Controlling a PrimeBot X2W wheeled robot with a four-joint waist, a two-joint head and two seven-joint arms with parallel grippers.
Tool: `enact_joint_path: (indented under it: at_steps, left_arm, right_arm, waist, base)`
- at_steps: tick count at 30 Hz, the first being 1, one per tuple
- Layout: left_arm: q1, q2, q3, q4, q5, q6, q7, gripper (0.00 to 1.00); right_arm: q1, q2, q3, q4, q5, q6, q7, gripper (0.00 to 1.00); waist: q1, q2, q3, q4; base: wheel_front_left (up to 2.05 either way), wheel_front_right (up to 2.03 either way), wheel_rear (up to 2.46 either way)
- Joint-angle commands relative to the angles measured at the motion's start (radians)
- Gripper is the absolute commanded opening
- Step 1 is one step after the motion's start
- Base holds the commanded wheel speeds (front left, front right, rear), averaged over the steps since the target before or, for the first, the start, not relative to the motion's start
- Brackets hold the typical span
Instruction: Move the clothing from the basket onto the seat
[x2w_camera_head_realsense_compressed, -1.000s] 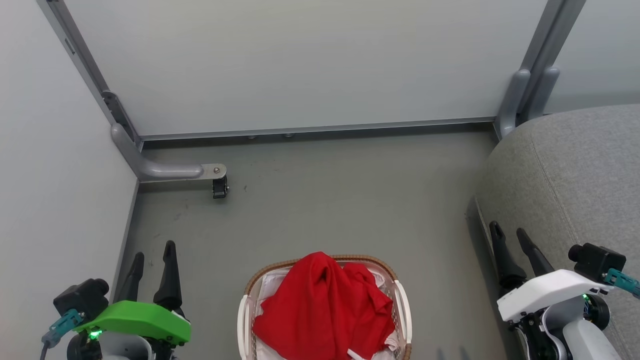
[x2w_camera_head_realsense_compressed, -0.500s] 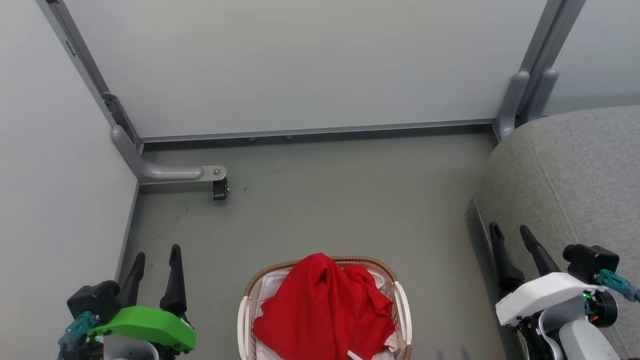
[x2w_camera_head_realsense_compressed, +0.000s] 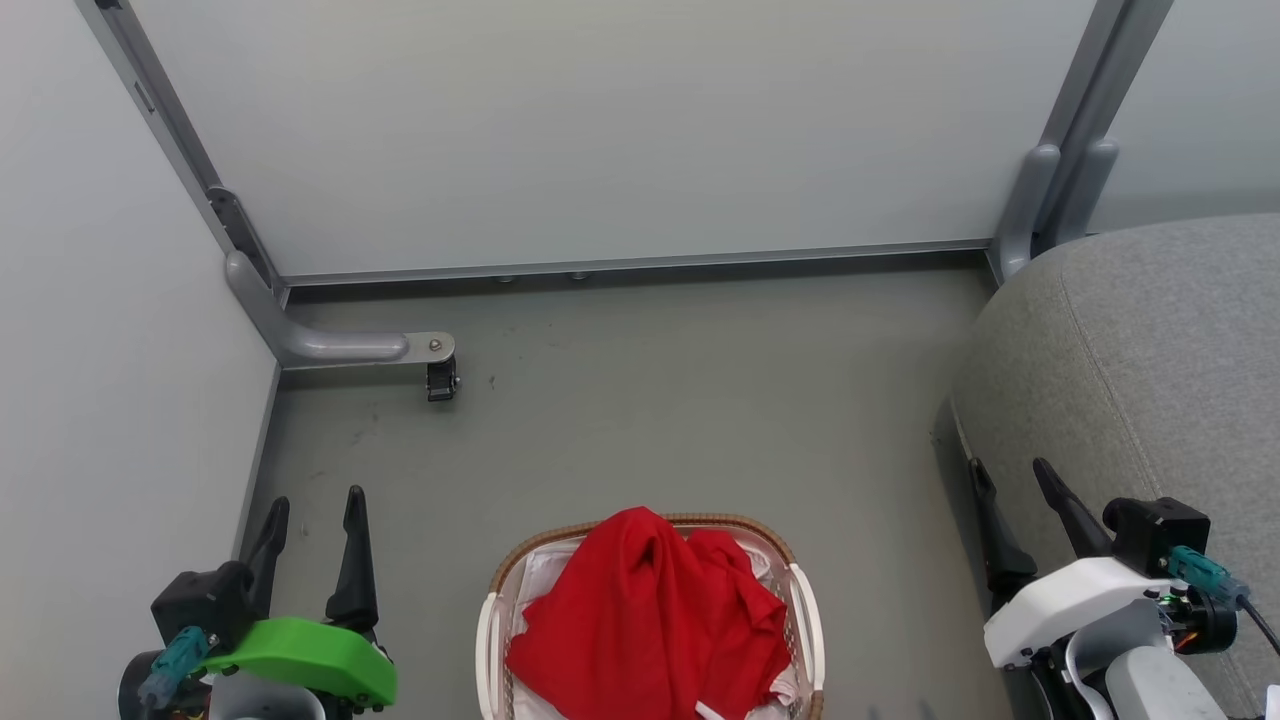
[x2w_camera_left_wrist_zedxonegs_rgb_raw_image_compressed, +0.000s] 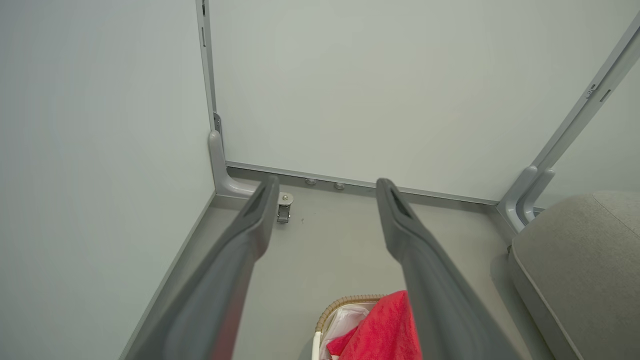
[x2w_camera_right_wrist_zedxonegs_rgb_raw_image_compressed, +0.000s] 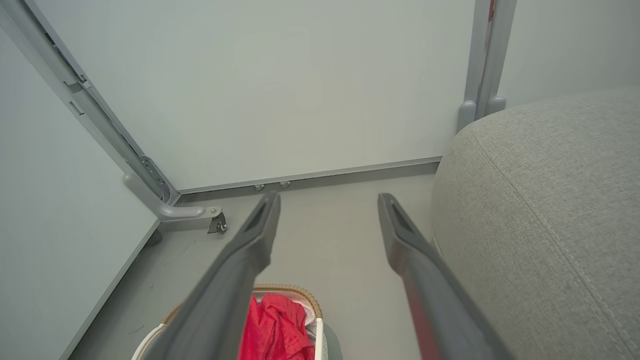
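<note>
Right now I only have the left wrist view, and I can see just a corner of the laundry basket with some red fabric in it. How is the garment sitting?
Observer: In the head view the red garment lies heaped across most of the laundry basket. A white liner shows along its left side.
Operator: Where is the right end effector?
Observer: The right end effector is open and empty. It sits beside the front edge of the grey sofa cushion, off to the basket's right.
Operator: Does the basket have a handle on that side?
Observer: Yes, a white handle runs along the basket's right side, and the garment does not cover it.
</note>
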Motion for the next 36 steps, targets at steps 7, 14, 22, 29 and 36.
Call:
enact_joint_path:
  at_steps: [7, 14, 22, 29, 36]
  left_arm:
    - [0.026, -0.014, -0.005, -0.002, 0.065, -0.004, -0.023, 1.0]
    - [0.008, -0.017, -0.075, 0.031, 0.098, -0.004, -0.036, 1.0]
    - [-0.152, -0.029, -0.236, 0.152, 0.104, -0.004, -0.053, 1.0]
    - [-0.32, -0.005, -0.363, 0.282, 0.102, -0.004, -0.064, 1.0]
    - [-0.456, 0.019, -0.431, 0.467, 0.093, -0.005, -0.069, 1.0]
  right_arm:
    - [-0.021, 0.002, 0.0, -0.003, -0.061, 0.0, -0.023, 1.0]
    - [-0.035, 0.0, 0.016, -0.006, -0.096, 0.0, -0.037, 1.0]
    - [-0.12, 0.001, 0.047, -0.049, -0.152, 0.0, -0.054, 1.0]
    - [-0.196, 0.01, 0.078, -0.088, -0.208, 0.0, -0.066, 1.0]
    - [-0.237, 0.019, 0.132, -0.102, -0.257, 0.0, -0.071, 1.0]
  waist:
    - [0.0, -0.0001, -0.001, 0.004]
    - [0.0, -0.0001, 0.041, -0.011]
    - [-0.0001, -0.0001, 0.211, -0.093]
    - [-0.0001, -0.0001, 0.376, -0.164]
    - [-0.0001, -0.0001, 0.522, -0.217]
  base:
    - [0.0, 0.0, 0.0]
    - [0.0, 0.0, 0.0]
    - [0.0, 0.0, 0.0]
    - [0.0, 0.0, 0.0]
    - [0.0, 0.0, 0.0]
